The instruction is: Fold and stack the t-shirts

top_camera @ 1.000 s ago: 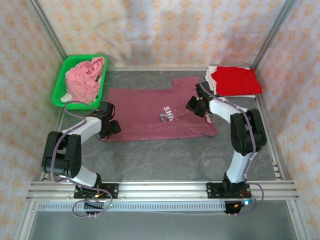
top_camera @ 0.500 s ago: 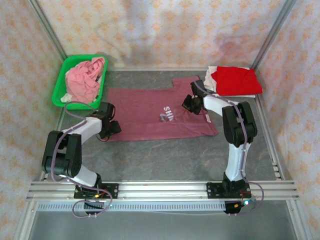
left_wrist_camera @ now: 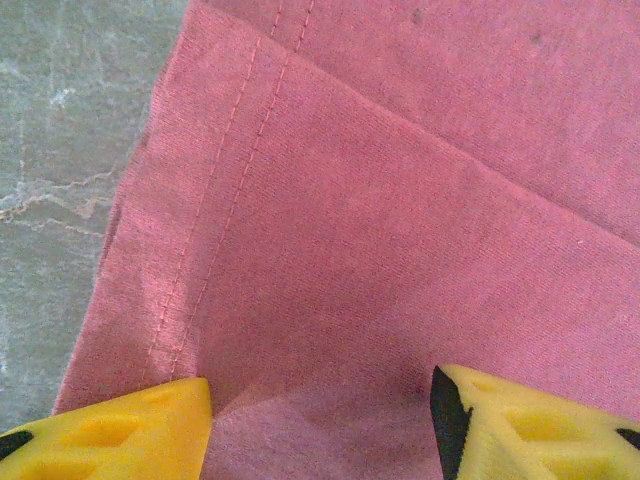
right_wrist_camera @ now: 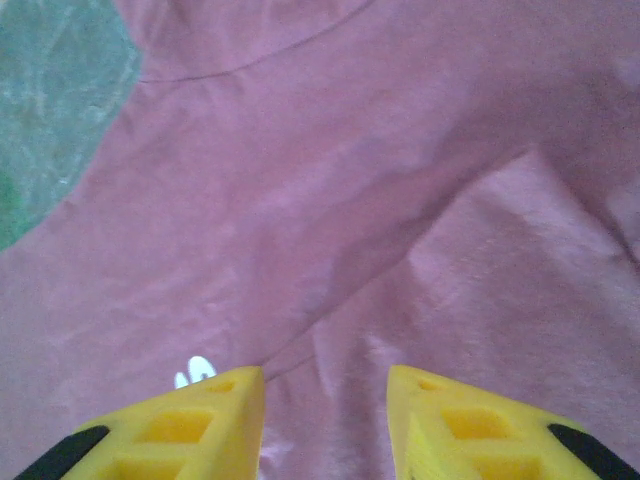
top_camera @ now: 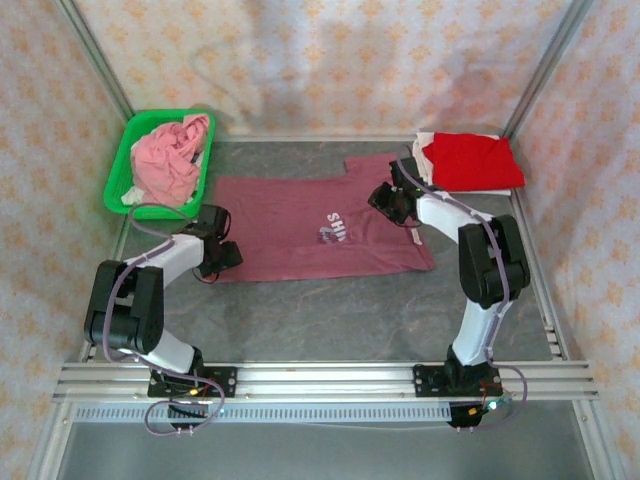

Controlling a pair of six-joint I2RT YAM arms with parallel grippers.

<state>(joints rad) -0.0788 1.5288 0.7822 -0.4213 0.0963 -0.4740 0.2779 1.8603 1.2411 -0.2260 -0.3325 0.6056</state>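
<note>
Your right gripper has edged farther over the maroon t-shirt, jaws narrowly parted; your left gripper gapes wide, empty.

Flat grey marbled table: wide bare strip at 6 o'clock, between spread maroon cloth t-shirt and aluminium base rail; passage free there. Maroon shirt lies flat and low, room above it.
10 o'clock: green plastic basket, crumpled pink cloth shirt heaped over rim; corner blocked.
2 o'clock: folded red shirt on white one; low pile.
Narrow bare band at 12 o'clock, between basket and pile.
Left arm bent at 8 o'clock, right arm at 4 o'clock; flanks narrowed.
Patterned fabric walls close 9, 12, 3 o'clock.
</note>
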